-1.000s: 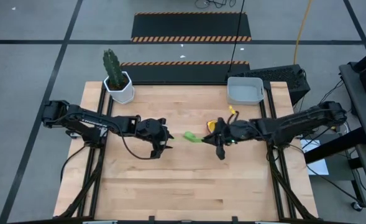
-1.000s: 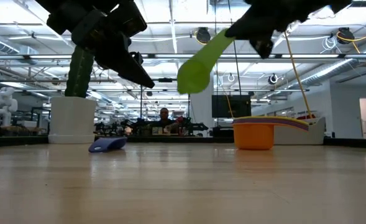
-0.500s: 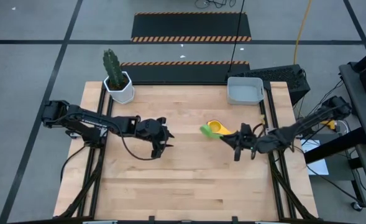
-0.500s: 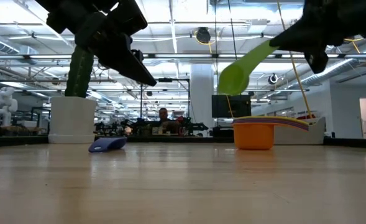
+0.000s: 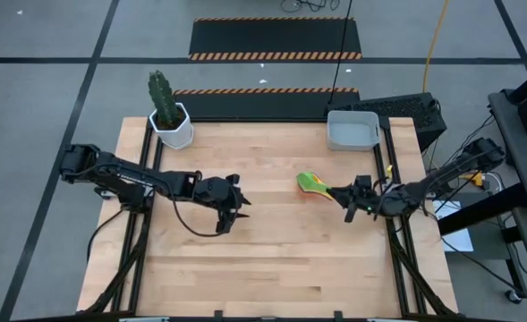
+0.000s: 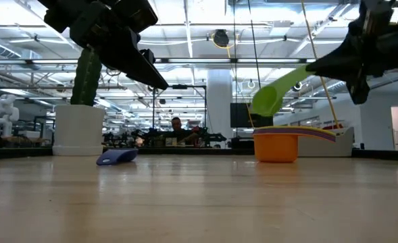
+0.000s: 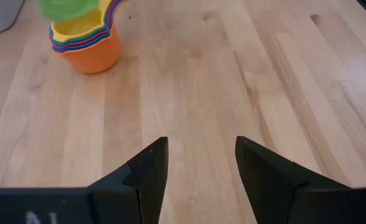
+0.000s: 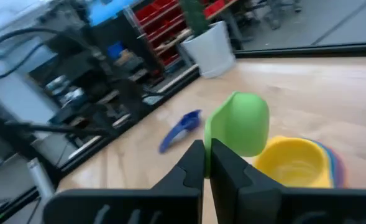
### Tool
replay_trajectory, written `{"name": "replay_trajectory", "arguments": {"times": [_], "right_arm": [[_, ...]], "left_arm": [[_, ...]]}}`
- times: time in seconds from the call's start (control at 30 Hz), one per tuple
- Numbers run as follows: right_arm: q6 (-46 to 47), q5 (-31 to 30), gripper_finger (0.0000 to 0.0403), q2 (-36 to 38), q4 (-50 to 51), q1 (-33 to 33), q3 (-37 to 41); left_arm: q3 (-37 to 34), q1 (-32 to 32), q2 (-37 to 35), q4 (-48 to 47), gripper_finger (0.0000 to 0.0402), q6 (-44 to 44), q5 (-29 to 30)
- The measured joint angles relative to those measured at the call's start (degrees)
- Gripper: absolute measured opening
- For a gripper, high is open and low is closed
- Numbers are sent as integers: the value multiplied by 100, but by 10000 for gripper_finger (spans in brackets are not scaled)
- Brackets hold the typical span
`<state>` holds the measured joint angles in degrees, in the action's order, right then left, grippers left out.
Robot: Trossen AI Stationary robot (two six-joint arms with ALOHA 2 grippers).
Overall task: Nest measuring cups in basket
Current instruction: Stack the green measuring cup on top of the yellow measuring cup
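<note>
A green measuring cup [image 6: 269, 100] hangs just above a nested stack of cups [image 7: 94, 55], orange outermost and yellow innermost, which stands on its base on the wooden table. My right gripper [image 5: 344, 192] is shut on the green cup. A dark blue cup [image 6: 116, 156] lies on the table toward the left. My left gripper [image 7: 198, 168] hovers open over bare wood left of the stack, holding nothing. The light grey basket [image 5: 352, 131] stands at the table's far right corner. My right gripper pinches the green cup's handle [image 8: 206, 144] between its two shut fingers, near the handle's free end. The fingers come about level from the table's right side, along the handle. The cup is lifted clear, tilted with its bowl [image 6: 267, 102] lower than the handle, over the stack.
A white pot with a cactus [image 5: 170, 121] stands at the far left corner. Bare wood spreads across the near half of the table [image 5: 281, 268]. Beyond the table the low view shows a room with a person far off.
My right gripper has carried the green cup toward the table's right edge and down, rolling as it went. The cup, first left of the stack and high, now hangs low over it. My left gripper has stayed about where it was.
</note>
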<state>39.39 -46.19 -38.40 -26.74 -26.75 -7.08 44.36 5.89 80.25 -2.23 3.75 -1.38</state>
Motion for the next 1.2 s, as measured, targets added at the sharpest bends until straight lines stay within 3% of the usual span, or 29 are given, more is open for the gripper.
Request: {"name": "replay_trajectory", "arguments": {"times": [0.17,0.53,0.8,1.2], "right_arm": [[182,-332,0,-16,-18,1,135],[783,-352,6,-16,-40,3,424],[455,-343,7,-18,-566,3,438],[1004,-326,10,-309,-471,3,449]], "left_arm": [[0,-2,0,18,188,-7,1],[0,-2,0,-23,188,28,-1],[0,-2,-2,-21,188,48,-1],[-2,-2,0,-23,188,177,-3]]}}
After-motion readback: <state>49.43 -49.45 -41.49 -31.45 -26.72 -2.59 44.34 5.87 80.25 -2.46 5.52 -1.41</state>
